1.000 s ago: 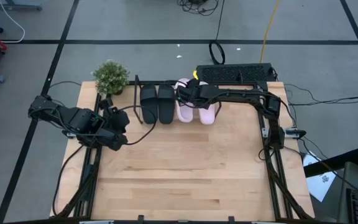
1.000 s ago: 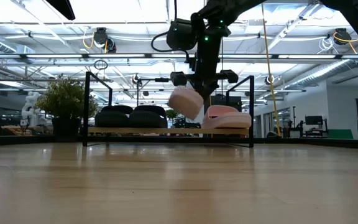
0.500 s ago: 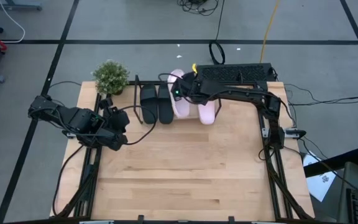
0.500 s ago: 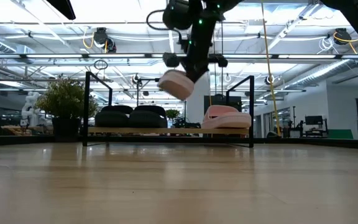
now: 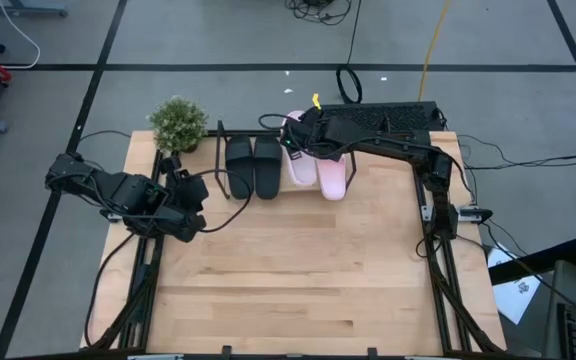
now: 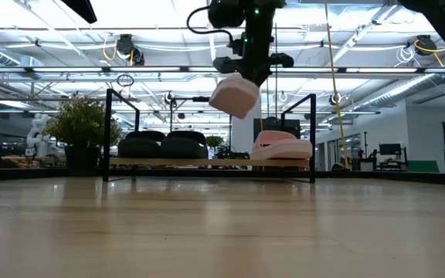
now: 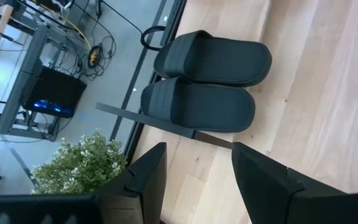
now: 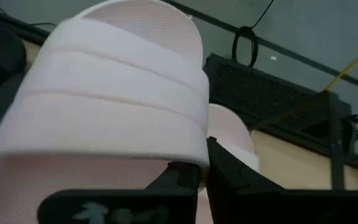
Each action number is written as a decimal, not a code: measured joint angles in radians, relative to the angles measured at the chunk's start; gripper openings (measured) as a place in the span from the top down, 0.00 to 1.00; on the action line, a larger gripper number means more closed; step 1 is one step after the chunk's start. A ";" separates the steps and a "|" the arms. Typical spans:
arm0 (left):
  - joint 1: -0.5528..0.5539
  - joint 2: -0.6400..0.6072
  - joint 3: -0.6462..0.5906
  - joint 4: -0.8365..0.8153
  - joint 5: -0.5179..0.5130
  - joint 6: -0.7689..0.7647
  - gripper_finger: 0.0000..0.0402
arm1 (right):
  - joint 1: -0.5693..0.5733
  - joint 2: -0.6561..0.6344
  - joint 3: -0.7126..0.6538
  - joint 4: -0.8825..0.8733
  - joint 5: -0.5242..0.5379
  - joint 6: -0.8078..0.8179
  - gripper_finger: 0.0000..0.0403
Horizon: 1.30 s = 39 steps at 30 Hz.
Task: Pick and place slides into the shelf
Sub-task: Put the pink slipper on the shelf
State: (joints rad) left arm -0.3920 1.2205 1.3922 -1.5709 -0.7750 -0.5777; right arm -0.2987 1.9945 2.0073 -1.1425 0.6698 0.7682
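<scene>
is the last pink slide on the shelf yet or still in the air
In the air. The right pincer holds the pink slide tilted, well above the shelf board, where the other pink slide lies.

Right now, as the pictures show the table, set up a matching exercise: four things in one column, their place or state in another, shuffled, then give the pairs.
1. black slides
2. held pink slide
3. other pink slide
4. left gripper

A. lifted above the shelf
B. open, waiting at the table's left
C. side by side on the shelf's left
D. resting on the shelf's right

Pairs: 1-C, 2-A, 3-D, 4-B
</scene>
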 joint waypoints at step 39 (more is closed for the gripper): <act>-0.001 0.000 0.000 0.003 0.033 0.009 0.55 | -0.014 0.151 -0.019 0.005 -0.046 0.050 1.00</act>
State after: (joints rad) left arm -0.3931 1.2209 1.3926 -1.5677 -0.7422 -0.5690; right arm -0.3130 2.1460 1.9884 -1.1379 0.6241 0.8183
